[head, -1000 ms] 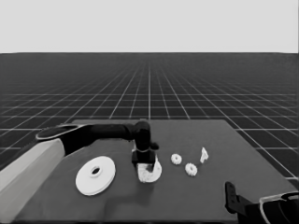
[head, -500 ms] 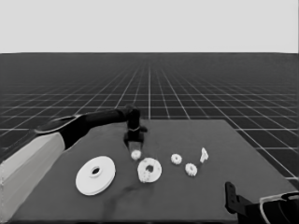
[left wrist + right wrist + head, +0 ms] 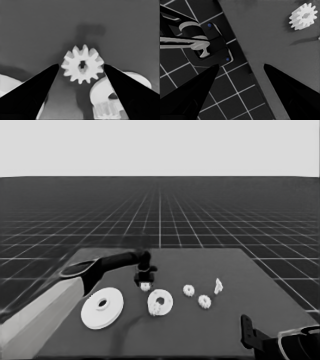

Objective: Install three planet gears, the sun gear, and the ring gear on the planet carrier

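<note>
smaller round part (image 3: 105, 92): partly behind the left gripper's finger, cut off at the frame edge
larger round part (image 3: 6, 85): only a sliver showing
right arm (image 3: 280, 342): cropped at the near right corner
thin white piece (image 3: 218, 286): shape too small to tell

Dark table (image 3: 260, 270), gridded floor (image 3: 225, 220) — pale band above

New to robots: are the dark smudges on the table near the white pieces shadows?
Left wrist view: the blocky dark patch beyond the small white toothed gear looks like a shadow, probably of the open left gripper straddling it. Head view: a faint streak near the smaller white round part. Right wrist view (arm parked): a thin streak beside another gear.
</note>
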